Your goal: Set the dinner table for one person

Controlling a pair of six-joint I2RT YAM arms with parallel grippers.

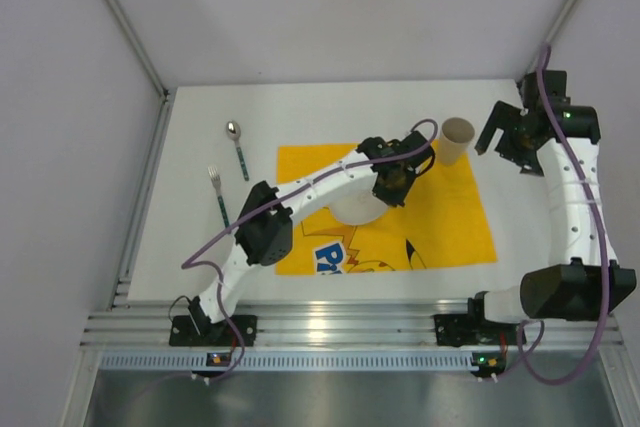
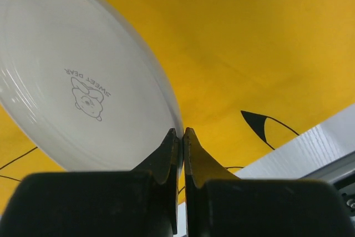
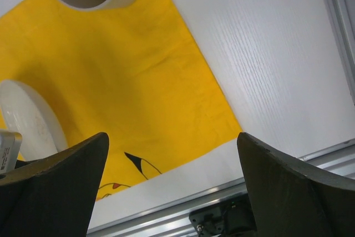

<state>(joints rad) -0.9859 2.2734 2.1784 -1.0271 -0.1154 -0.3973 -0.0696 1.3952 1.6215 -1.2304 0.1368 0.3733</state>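
The left arm (image 1: 300, 197) stretches forward and inward, its left gripper (image 2: 182, 132) pinched onto the rim of the plate (image 2: 83, 81). The right arm (image 1: 575, 207) stands folded at the side, and the right gripper (image 3: 172, 137) is spread wide.

Premises: a robotics laboratory test cell, not a household.

Grounds:
- The dinner table (image 1: 190, 247) is a plain white bench top. It carries a yellow cartoon mat (image 1: 450, 217).
- Blank pale partition walls (image 1: 330, 7), framed by bare aluminium posts (image 1: 120, 17), enclose the far side of the mat and both its flanks.
- A ribbed aluminium rail (image 1: 340, 319) runs along the near side of the mat. The left arm base (image 1: 212, 330) and right arm base (image 1: 475, 330) are bolted to it, with purple cables (image 1: 560, 367) hanging loose.
- The tableware is sparse. A white plate (image 1: 357, 209) is over the mat and a beige cup (image 1: 457, 137) stands at its far right corner. A spoon (image 1: 236, 147) and fork (image 1: 218, 192) lie left of the mat.
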